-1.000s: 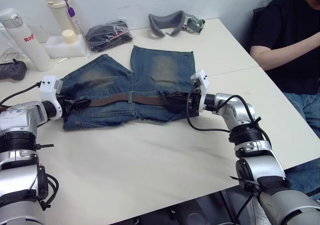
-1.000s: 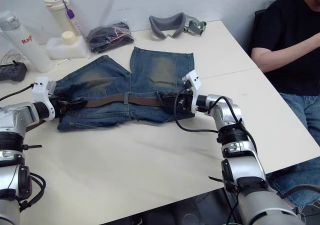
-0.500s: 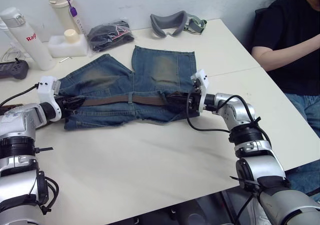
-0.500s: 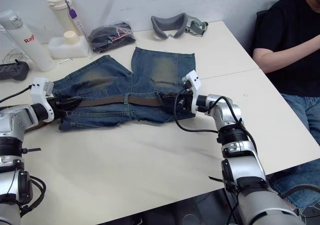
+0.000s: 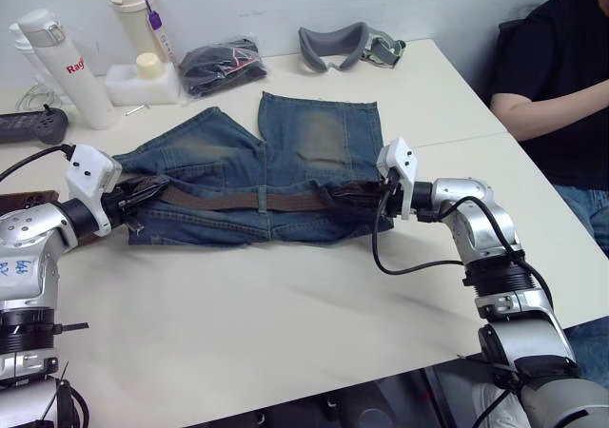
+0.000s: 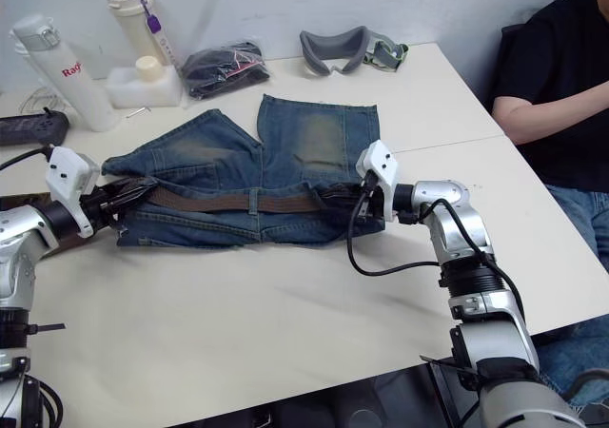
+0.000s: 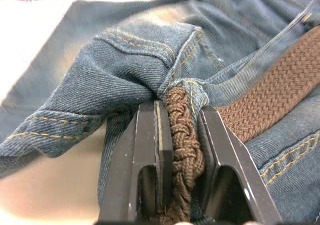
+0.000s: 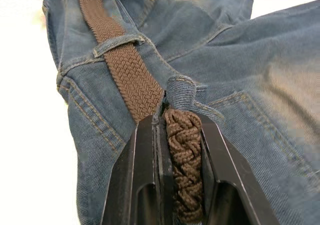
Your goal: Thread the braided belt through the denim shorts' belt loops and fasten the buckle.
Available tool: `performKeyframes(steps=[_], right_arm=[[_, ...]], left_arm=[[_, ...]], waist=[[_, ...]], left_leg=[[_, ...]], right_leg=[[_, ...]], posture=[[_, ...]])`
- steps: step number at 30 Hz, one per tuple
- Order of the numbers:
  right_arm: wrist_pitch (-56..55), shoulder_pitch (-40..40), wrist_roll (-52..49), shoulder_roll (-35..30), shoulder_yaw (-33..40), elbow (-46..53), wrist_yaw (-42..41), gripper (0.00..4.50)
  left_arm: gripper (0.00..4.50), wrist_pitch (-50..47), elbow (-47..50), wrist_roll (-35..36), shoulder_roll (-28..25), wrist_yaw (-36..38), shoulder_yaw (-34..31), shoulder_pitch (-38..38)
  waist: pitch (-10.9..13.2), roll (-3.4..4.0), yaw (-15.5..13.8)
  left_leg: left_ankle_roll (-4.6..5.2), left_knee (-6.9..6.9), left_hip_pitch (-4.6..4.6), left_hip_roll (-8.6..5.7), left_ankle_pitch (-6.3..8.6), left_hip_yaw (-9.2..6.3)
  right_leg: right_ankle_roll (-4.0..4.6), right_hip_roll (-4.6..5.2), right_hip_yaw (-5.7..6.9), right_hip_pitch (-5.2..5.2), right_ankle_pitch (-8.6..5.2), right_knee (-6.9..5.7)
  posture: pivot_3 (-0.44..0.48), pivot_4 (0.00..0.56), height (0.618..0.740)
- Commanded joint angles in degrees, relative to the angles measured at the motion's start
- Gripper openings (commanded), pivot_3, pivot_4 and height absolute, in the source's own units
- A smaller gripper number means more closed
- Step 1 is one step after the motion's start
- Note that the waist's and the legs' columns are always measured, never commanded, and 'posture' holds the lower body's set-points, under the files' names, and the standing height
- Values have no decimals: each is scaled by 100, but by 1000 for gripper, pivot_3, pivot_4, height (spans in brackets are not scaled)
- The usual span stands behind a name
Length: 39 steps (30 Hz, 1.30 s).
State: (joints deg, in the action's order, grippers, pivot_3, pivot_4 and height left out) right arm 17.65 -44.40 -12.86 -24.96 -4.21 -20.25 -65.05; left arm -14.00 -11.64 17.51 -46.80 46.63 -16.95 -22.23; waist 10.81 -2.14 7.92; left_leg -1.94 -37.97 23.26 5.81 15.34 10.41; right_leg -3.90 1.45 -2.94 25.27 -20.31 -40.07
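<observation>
The denim shorts (image 5: 285, 152) lie flat on the white table, waistband towards me. The braided belt (image 5: 285, 201) runs along the waistband, under a middle belt loop (image 8: 117, 44). My left gripper (image 7: 181, 107) is at the waistband's left end, shut on the belt where it comes out of bunched denim. At the right end my right gripper (image 8: 181, 116) is shut on the belt just beside another loop (image 8: 181, 90). The buckle is hidden.
Two white bottles (image 5: 67, 67) and a white box (image 5: 143, 81) stand at the back left, with a black controller (image 5: 33, 124) nearby. A black cloth bundle (image 5: 219, 65) and grey goggles (image 5: 343, 46) lie behind the shorts. A person (image 5: 557, 76) sits at the right.
My left gripper has shut on the belt at the shorts' left end. The camera has shifted, so the whole scene sits further right. The right gripper keeps its hold.
</observation>
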Motion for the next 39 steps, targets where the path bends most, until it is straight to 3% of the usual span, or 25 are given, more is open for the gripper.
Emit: performKeyframes(steps=[1, 7, 15, 32, 35, 39], right_arm=[[-138, -80, -2, 18, -14, 74, 87, 249], [-103, -129, -32, 13, -25, 61, 96, 249], [-69, -111, -24, -20, -24, 61, 100, 249], [24, -72, 25, -60, -50, 126, 129, 249], [34, -75, 17, -45, -45, 130, 138, 249], [17, -42, 19, -44, -54, 116, 135, 249]], left_arm=[[796, -216, 198, -20, 47, -200, -22, 125], [3392, -1311, 390, 326, 19, -203, -99, 190], [3401, -2371, 46, 775, 49, -547, -396, -408], [3401, -2323, -496, 357, -26, -559, 50, -552], [2445, -2239, -535, 395, 37, -573, 0, -632], [682, -1915, -345, 722, 116, -312, -279, -658]], waist=[[0, 0, -1], [0, 0, -1], [0, 0, -3], [0, 0, -16], [0, 0, -19], [0, 0, -17]], left_leg=[[0, -1, 0, 0, 0, 0], [0, -1, 0, 0, 0, -2], [0, -5, -2, -1, 0, -14], [0, -6, -3, -2, 0, -22], [0, -6, -3, -2, 0, -22], [0, -6, -3, -1, 0, -22]], right_leg=[[0, 0, -2, -1, 0, -1], [0, -1, -2, -1, 0, -1], [0, -1, 10, -12, 0, 0], [0, 1, 23, -19, 0, 3], [0, 1, 23, -19, 0, 3], [0, 1, 24, -20, 0, 3]], posture=[[0, 150, 730], [0, 150, 730], [0, 150, 730], [0, 150, 730], [0, 150, 730], [0, 150, 730]])
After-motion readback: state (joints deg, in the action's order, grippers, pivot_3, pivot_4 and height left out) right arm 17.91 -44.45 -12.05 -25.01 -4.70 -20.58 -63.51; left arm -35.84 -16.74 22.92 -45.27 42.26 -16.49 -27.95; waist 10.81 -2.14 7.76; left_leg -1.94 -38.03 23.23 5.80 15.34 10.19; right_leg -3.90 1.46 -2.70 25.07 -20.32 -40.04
